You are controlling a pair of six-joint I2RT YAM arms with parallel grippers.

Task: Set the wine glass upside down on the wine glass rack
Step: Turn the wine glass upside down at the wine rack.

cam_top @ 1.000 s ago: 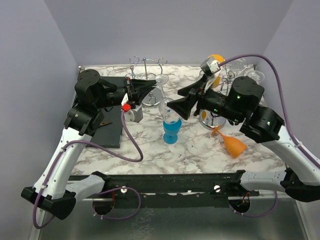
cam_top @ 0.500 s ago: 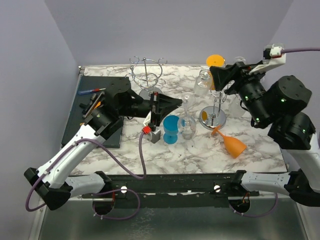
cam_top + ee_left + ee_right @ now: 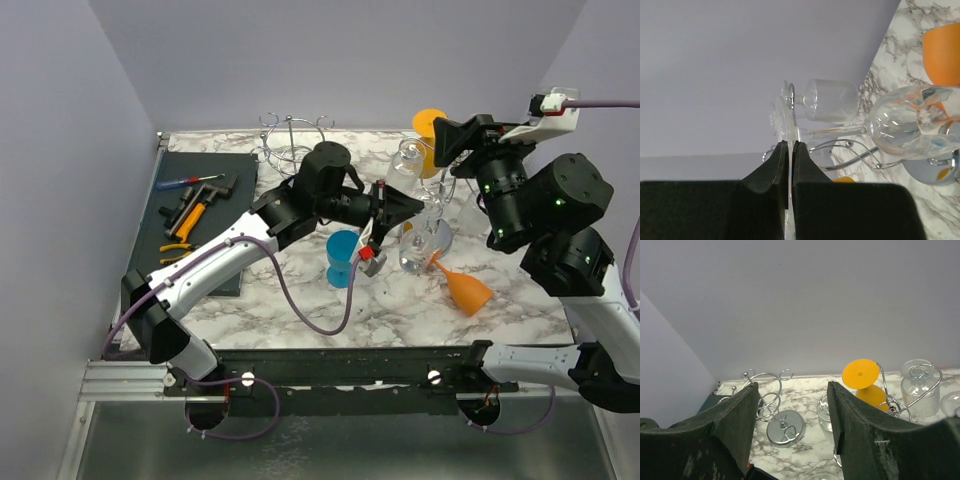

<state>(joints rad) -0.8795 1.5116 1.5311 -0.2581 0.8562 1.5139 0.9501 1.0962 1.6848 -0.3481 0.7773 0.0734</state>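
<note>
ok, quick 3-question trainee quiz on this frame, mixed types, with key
1. True or false: the left gripper is shut on the foot of a clear wine glass.
2. The orange wine glass nearest the arm bases is: A upright, B lying on its side, C hung on a rack.
3. Fill in: the right gripper holds nothing, and its jaws stand ___.
Key: 1 true; 2 B; 3 open.
</note>
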